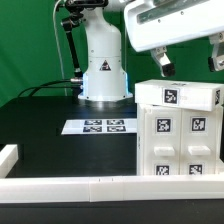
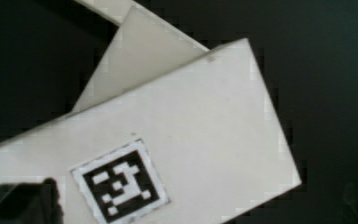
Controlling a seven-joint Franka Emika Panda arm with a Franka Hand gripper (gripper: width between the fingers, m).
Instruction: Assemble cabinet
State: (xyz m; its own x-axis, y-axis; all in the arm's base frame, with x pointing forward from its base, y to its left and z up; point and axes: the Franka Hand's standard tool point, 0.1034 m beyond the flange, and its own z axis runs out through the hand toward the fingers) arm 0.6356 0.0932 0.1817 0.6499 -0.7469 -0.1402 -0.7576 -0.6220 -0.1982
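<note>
The cabinet (image 1: 178, 145) is a white boxy shell with square tags on its front, standing at the exterior view's right, against the front rail. A white tagged piece (image 1: 180, 95) lies across its top. My gripper (image 1: 189, 62) hangs just above that top piece, its two dark fingers spread wide with nothing between them. In the wrist view a slanted white panel (image 2: 176, 120) with one tag (image 2: 123, 181) fills about half the frame. One dark finger (image 2: 19, 202) shows at the edge beside the tag. The other finger is lost in the dark.
The marker board (image 1: 100, 126) lies flat on the black table in front of the robot base (image 1: 104, 70). A long low white rail (image 1: 70, 186) runs along the table's front, with a short white block (image 1: 8, 156) at the left edge.
</note>
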